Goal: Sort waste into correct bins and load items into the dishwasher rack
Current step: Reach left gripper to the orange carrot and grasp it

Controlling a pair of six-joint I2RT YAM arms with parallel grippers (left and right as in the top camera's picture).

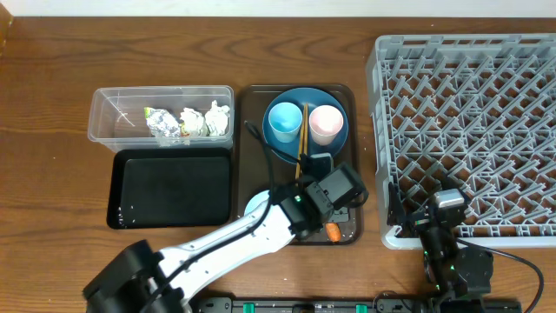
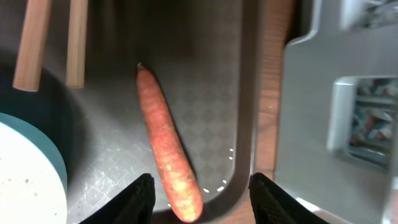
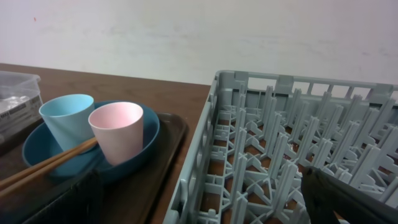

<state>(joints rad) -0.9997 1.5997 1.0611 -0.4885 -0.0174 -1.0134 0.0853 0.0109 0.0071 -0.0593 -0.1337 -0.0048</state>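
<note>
My left gripper (image 2: 200, 199) is open low over the brown serving tray (image 2: 205, 93), its fingers on either side of the near end of the orange carrot (image 2: 168, 146) without touching it. In the overhead view the gripper (image 1: 330, 213) hangs just above the carrot (image 1: 334, 231). The white bowl (image 1: 254, 205) is partly hidden under the arm. The dark-blue plate (image 1: 334, 139) carries the light-blue cup (image 1: 284, 122), the pink cup (image 1: 325, 123) and the chopsticks (image 1: 303, 130). The foil wrapper (image 1: 162, 123) and tissue wads (image 1: 205, 121) lie in the clear tub (image 1: 113, 113). My right gripper (image 1: 432, 217) is open and empty at the grey rack's (image 1: 469, 113) front left corner.
The black tray (image 1: 174, 189) lies in front of the clear tub. The rack's wall (image 2: 323, 93) stands close to the right of the serving tray's edge. The right wrist view shows the rack (image 3: 280, 143) beside the cups.
</note>
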